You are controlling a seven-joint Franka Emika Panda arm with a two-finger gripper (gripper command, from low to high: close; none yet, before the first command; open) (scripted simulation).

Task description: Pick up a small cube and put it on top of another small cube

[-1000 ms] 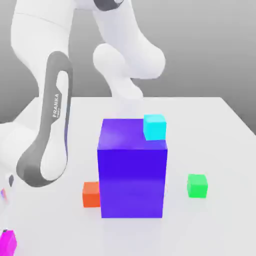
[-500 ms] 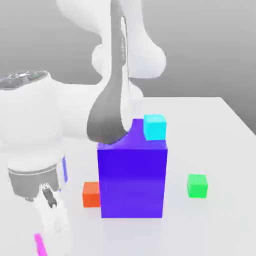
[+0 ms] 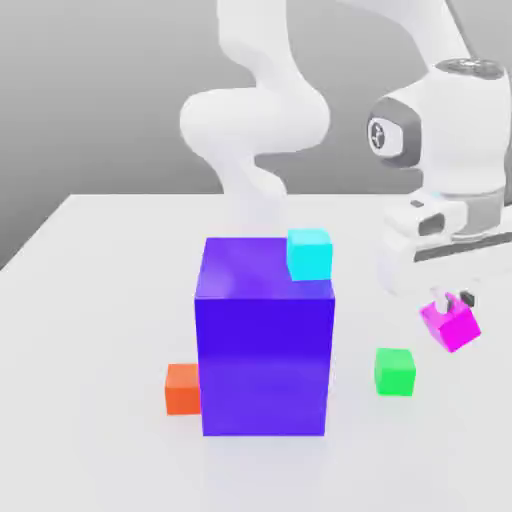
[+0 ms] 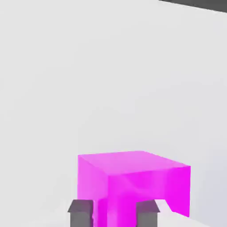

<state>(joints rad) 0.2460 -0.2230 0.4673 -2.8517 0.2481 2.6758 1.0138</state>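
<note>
Magenta-pink, the small cube (image 3: 452, 324) hangs tilted in the air on the exterior view's right, clamped in the gripper (image 3: 453, 300), whose 2 dark fingers (image 4: 81, 213) press on opposite faces of it. In the hand view the same cube (image 4: 133, 184) sits between those fingertips with the pale table (image 4: 88, 66) spread out beyond it. The cube is clear of the tabletop, above and a little to the right of the green cube (image 3: 395, 371), which rests on the table (image 3: 90, 300) well apart from the others. The white arm (image 3: 255, 120) rises behind the scene and bends over toward the exterior view's right, its wrist housing (image 3: 450, 130) directly above the gripper. In the middle of the table stands a large blue-purple block (image 3: 265, 345). A cyan cube (image 3: 309, 253) shows at the block's upper right corner; it sits on top of the block. An orange cube (image 3: 182, 389) lies on the table, touching or just beside the block's lower left edge.
</note>
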